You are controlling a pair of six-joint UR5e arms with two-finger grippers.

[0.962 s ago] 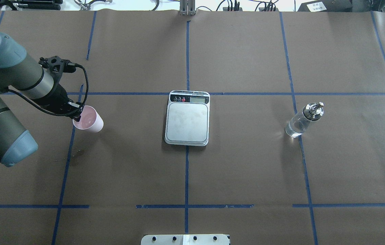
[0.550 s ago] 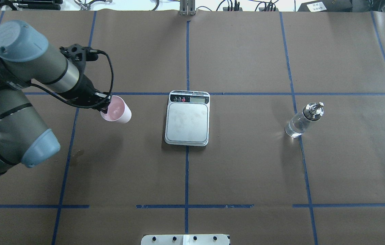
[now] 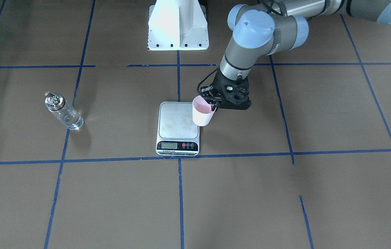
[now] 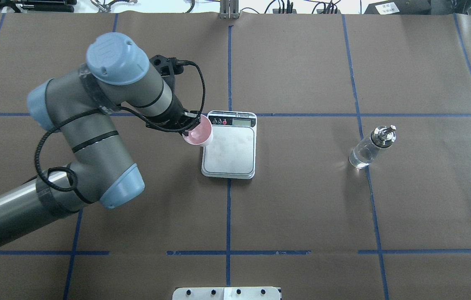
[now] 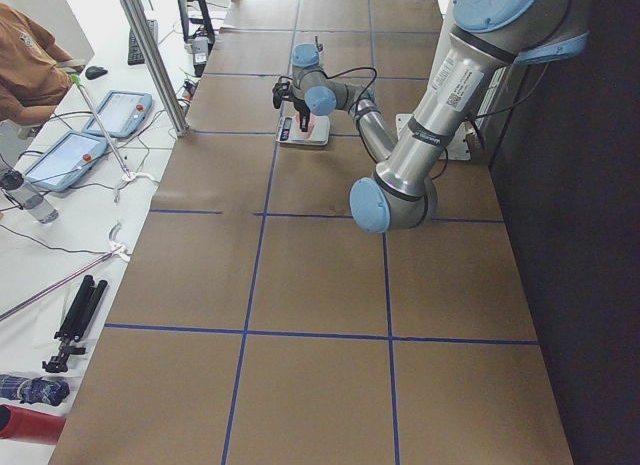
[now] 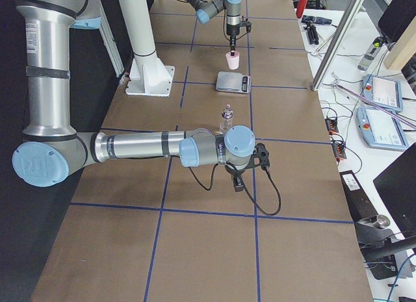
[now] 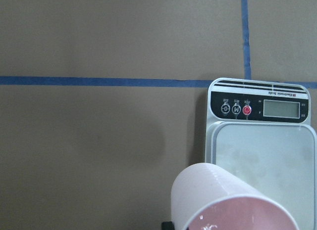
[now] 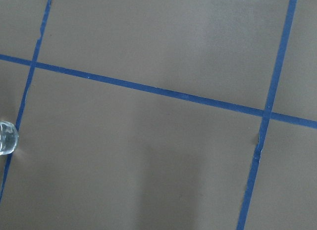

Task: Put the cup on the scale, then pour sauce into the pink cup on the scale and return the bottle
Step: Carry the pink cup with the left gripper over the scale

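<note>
My left gripper (image 4: 189, 129) is shut on the rim of the pale pink cup (image 4: 198, 134), which it holds upright and off the table. The cup (image 3: 202, 114) hangs over the scale's (image 4: 229, 148) edge on my left side, beside its silver platform (image 3: 177, 122). In the left wrist view the cup (image 7: 225, 200) fills the bottom, with the scale (image 7: 262, 141) beyond it. The clear glass bottle (image 4: 369, 148) stands alone on the table far to my right. My right gripper (image 6: 237, 182) shows only in the exterior right view, hovering near the bottle (image 6: 227, 115); I cannot tell its state.
Brown paper with a grid of blue tape lines (image 4: 228, 208) covers the table. The white robot base (image 3: 178, 24) stands at the near edge. A person (image 5: 30, 55) and control pendants (image 5: 75, 155) are at a side table past the far edge.
My left arm has carried the pink cup rightward from the table's left part to the scale's edge. The scale and the bottle have not moved.
</note>
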